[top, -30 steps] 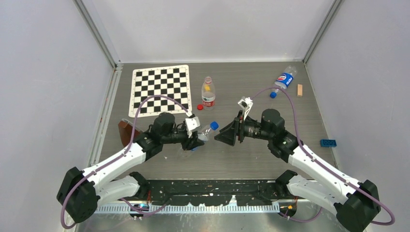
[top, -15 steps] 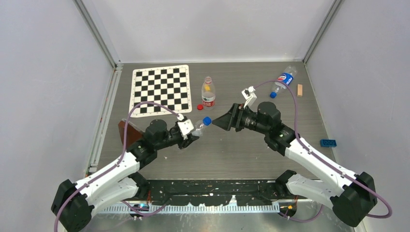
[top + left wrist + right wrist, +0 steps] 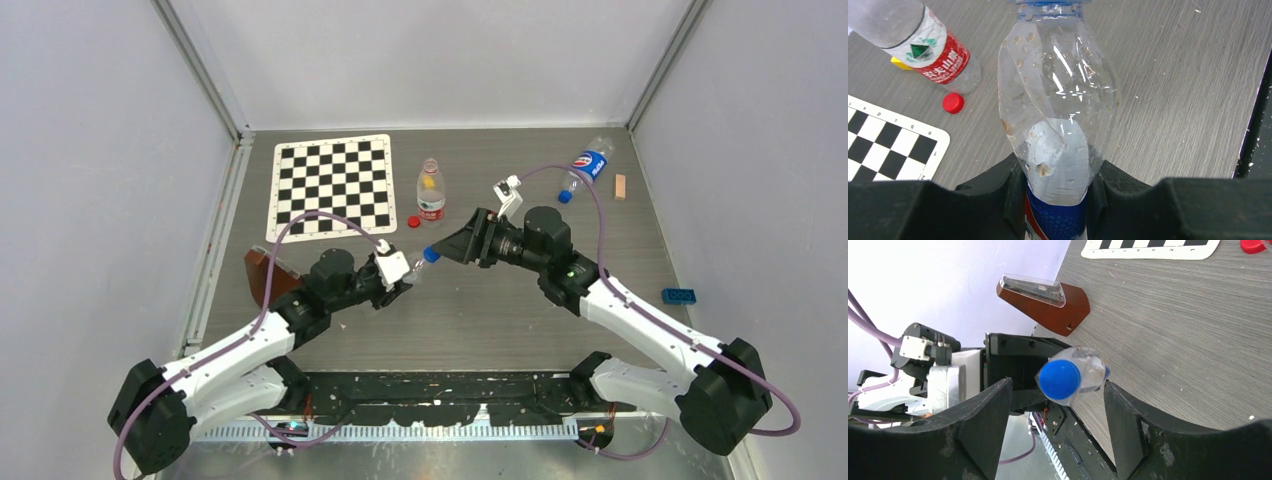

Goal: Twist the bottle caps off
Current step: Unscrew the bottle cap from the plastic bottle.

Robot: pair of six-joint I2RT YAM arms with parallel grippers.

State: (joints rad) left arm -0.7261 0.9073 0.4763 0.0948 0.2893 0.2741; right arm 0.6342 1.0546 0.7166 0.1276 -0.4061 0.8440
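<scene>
My left gripper (image 3: 398, 280) is shut on the blue-labelled bottle (image 3: 1058, 100) around its label, holding it tilted above the table. Its blue cap (image 3: 430, 254) points at my right gripper (image 3: 455, 248). In the right wrist view that cap (image 3: 1059, 379) sits between the open fingertips (image 3: 1128, 420), which are apart from it on both sides. The red-labelled bottle (image 3: 431, 192) stands at the back centre, with the red cap (image 3: 413, 222) loose on the table beside it. A third bottle (image 3: 588, 163) lies at the back right, with its blue cap (image 3: 565, 196) still on.
A checkerboard mat (image 3: 333, 185) lies at the back left. A brown wedge-shaped object (image 3: 265, 275) stands left of my left arm. A blue brick (image 3: 680, 295) lies at the right edge and a small wooden block (image 3: 620, 186) at the back right. A yellow block (image 3: 898, 62) sits behind the red-labelled bottle.
My left gripper has shifted the bottle a little left and farther back. My right gripper has moved back and left until its open fingers flank the blue cap.
</scene>
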